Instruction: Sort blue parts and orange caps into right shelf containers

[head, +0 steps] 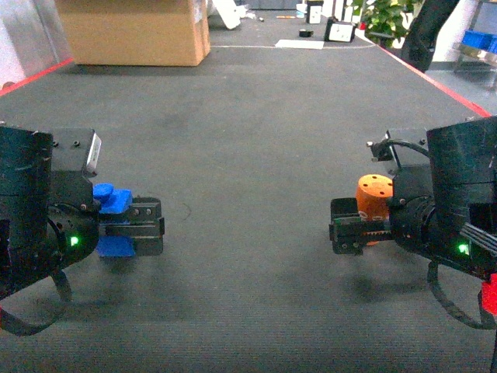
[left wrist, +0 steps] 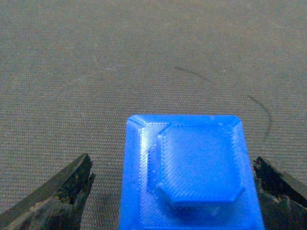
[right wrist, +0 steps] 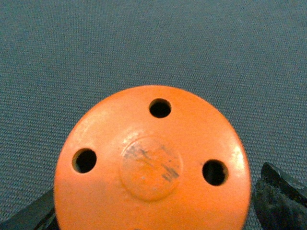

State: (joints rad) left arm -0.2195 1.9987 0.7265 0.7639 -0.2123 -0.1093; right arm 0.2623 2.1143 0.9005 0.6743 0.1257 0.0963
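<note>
Hands both empty over dark grey textured tabletop (head: 248, 155): left hand (head: 144, 227) is open around blue square plastic part with raised octagonal top (left wrist: 192, 177), right hand (head: 348, 227) is open around round orange plastic cap with four holes (right wrist: 153, 163). Bright-blue crates (head: 477, 39) sit on shelf far right in head view, well apart from both hands. Brown cardboard box (head: 132, 31) at far left.

Both arms reach inward, low; left end effector (head: 144, 225) and right end effector (head: 348, 226) are each open around something.
</note>
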